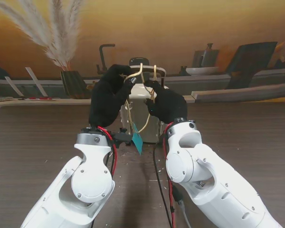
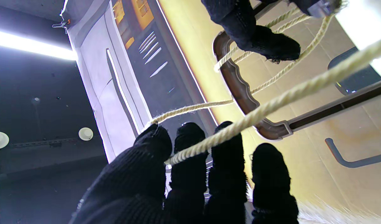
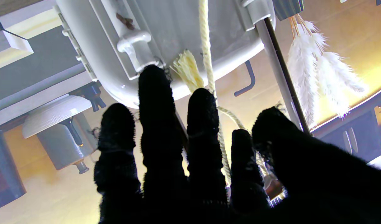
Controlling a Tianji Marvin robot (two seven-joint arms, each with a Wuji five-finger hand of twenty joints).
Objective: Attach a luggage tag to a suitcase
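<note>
A small white suitcase stands upright in the middle of the table, its brown pull handle raised. A cream cord is draped over that handle, and a teal luggage tag hangs from it in front of the case. My left hand, in a black glove, is up at the handle's left side and pinches the cord between thumb and forefinger. My right hand is at the handle's right side, with the cord running down between its fingers. A frayed cord end lies against the case.
A vase of pampas grass stands at the back left. A shelf with a bowl and a dark board runs along the backdrop. Red and black cables trail between my forearms over the dark wood table.
</note>
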